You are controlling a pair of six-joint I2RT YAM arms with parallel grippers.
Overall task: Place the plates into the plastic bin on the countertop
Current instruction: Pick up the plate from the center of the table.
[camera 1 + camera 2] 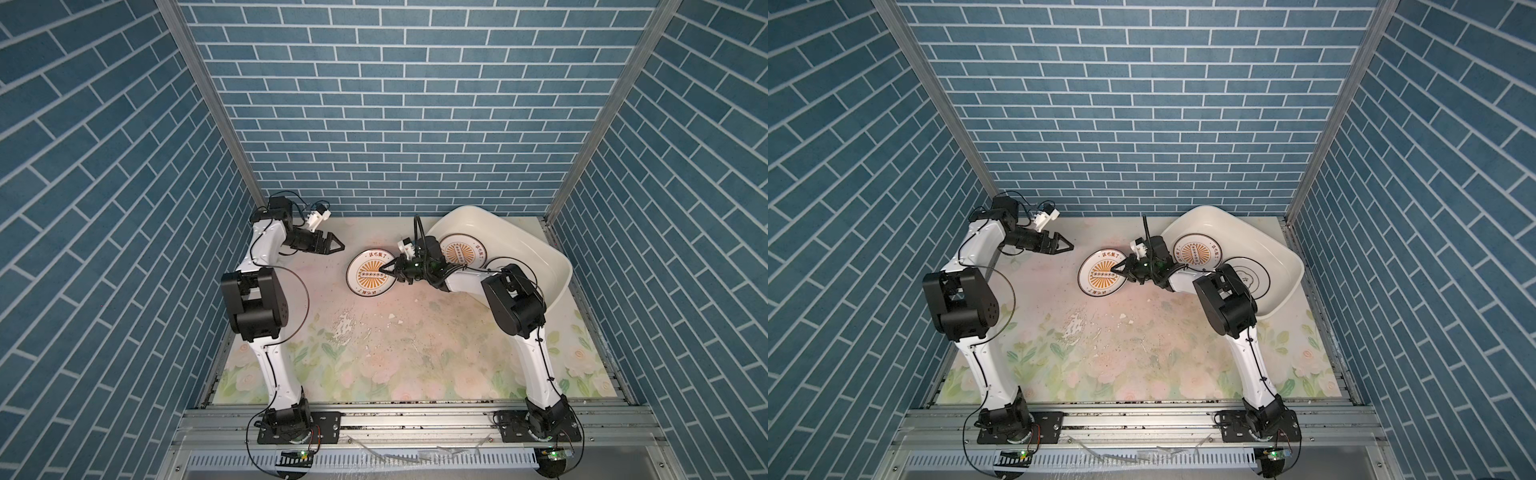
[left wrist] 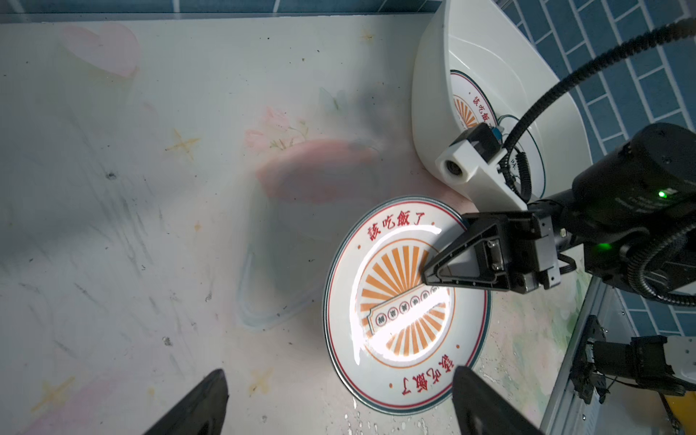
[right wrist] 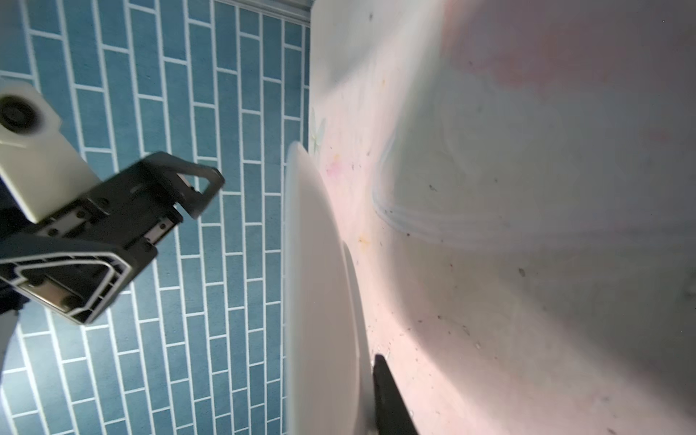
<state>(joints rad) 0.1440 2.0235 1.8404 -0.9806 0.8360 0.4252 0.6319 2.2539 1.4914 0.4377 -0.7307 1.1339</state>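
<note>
A white plate with an orange sunburst centre (image 1: 365,276) (image 1: 1098,276) (image 2: 399,320) is held up above the flowered countertop (image 1: 374,353), left of the plastic bin (image 1: 503,224) (image 1: 1246,224). My right gripper (image 1: 384,273) (image 1: 1116,273) (image 3: 367,376) is shut on its rim nearest the bin. One finger (image 2: 448,263) lies on top and the other finger (image 3: 388,395) is below the white underside (image 3: 320,282). In the bin lie another sunburst plate (image 1: 463,249) (image 1: 1196,251) and a dark-ringed plate (image 1: 1250,274), partly hidden by my right arm. My left gripper (image 1: 338,245) (image 1: 1068,245) (image 2: 339,373) hovers open, left of the held plate.
The bin stands at the back right, angled against the blue brick walls. Worn, scuffed patches (image 1: 345,328) mark the middle of the countertop. Metal rails (image 1: 415,419) run along the front edge by both arm bases.
</note>
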